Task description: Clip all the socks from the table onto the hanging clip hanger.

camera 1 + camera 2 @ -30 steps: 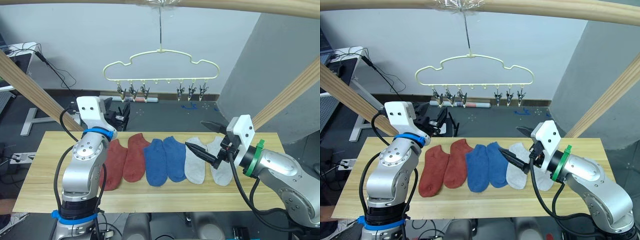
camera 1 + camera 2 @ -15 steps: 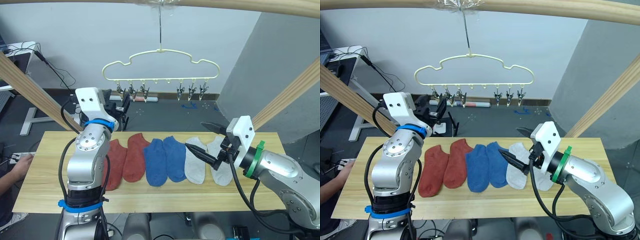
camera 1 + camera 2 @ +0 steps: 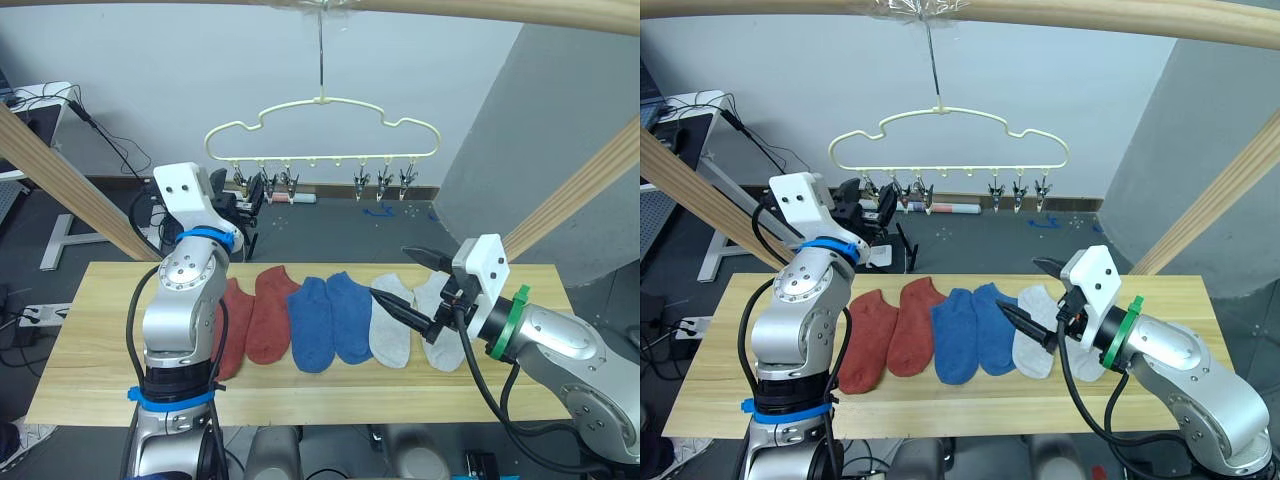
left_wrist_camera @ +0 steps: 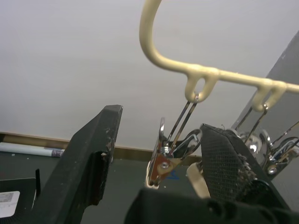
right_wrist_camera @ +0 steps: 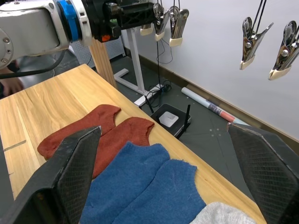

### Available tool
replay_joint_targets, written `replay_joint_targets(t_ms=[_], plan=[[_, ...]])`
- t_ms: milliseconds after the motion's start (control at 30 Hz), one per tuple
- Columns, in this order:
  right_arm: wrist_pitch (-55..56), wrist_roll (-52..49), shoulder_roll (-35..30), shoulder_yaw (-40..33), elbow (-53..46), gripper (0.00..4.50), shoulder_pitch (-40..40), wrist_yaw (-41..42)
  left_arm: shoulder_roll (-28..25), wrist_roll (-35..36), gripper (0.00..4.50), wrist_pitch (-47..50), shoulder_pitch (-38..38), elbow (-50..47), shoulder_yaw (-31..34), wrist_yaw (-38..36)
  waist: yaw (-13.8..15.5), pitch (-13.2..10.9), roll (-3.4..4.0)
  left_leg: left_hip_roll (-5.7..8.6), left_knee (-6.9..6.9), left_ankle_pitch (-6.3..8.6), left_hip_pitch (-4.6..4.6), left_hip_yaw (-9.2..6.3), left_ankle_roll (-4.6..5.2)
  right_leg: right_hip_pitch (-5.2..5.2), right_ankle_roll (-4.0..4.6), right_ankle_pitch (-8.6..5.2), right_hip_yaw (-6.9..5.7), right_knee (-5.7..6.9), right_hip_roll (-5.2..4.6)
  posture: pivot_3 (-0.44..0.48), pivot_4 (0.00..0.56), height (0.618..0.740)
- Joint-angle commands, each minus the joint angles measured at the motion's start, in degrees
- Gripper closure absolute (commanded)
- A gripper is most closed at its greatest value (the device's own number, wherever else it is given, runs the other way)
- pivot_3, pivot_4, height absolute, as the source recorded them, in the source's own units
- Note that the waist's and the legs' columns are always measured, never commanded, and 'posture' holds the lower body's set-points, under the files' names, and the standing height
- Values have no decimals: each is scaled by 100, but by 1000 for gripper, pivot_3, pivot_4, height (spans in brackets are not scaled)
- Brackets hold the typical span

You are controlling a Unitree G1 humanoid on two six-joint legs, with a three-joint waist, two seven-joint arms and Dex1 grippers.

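- The left gripper (image 4: 159, 154) is raised to the leftmost silver clip (image 4: 169, 154) of the clip hanger (image 3: 320, 125); its two black fingers stand wide apart, one on each side of that clip, and whether either finger touches it cannot be told
- In the left wrist view the clip hangs from a small loop in the pale-yellow wire, with more clips crowded just behind one finger
- The right gripper (image 3: 402, 278) is well above the table (image 3: 90, 350), its black fingers spread wide and holding nothing
- One right finger reaches over the inner light grey sock (image 3: 391, 330); the other points out past the far edge of the table
- Six socks lie flat in a row across the middle of the table, toes toward the robot: two rust-red socks (image 3: 262, 315) on the left, two blue socks (image 3: 328, 318) in the centre, two light grey on the right, each touching or overlapping its neighbour
- The outer rust-red sock is partly hidden behind the left arm
- The outer grey sock (image 3: 447, 345) sits partly under the right wrist
- The hanger is a cloud-shaped wire outline hung by a metal hook from a wooden pole (image 3: 500, 10) overhead, behind and above the table; three clips on its left, three on its right, empty loops between
- All the clips hang bare
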State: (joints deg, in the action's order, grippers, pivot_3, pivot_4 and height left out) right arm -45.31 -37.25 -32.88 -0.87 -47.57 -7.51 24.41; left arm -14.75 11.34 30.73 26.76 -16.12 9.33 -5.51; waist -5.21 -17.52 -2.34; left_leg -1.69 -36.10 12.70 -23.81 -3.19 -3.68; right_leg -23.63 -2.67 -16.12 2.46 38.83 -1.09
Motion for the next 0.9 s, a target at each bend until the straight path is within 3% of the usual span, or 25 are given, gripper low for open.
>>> replay_joint_targets(t_ms=[33,200,433,533,733,900], plan=[[-16,-111,-12,-13,-300,0,-52,-69,13,12,1477,-43,97,-159,43,39,0,0,0,0,0,0,0,0,0,0,0,0,0,0,0,-227,328,740],[-60,-144,-7,-2,-309,0,-86,-114,31,15,1477,-41,149,-130,40,57,-1,-2,0,0,0,0,0,-1,0,0,-1,0,0,0,0,-231,329,740],[-98,-186,-10,-17,-336,0,-57,-144,59,8,3637,-12,127,-164,19,68,-3,-4,-1,0,0,0,-1,0,0,0,-1,-1,0,-2,0,-231,329,740],[-92,-173,-5,-2,-336,0,-58,-142,51,25,4271,16,146,-168,24,49,-3,-4,-1,0,0,0,-1,0,0,-1,-1,-1,0,-2,0,-228,331,740],[-99,-165,-9,-7,-329,0,-76,-147,25,39,4271,91,171,-177,40,50,-3,-5,0,0,0,0,-1,0,0,-1,-1,-1,0,-2,0,-228,331,740],[-721,-505,-130,-274,-228,0,-428,-432,-117,448,4271,532,228,-238,243,-181,-34,-34,-1,0,0,0,0,1,0,-1,-3,0,1,-1,0,-234,345,740]])
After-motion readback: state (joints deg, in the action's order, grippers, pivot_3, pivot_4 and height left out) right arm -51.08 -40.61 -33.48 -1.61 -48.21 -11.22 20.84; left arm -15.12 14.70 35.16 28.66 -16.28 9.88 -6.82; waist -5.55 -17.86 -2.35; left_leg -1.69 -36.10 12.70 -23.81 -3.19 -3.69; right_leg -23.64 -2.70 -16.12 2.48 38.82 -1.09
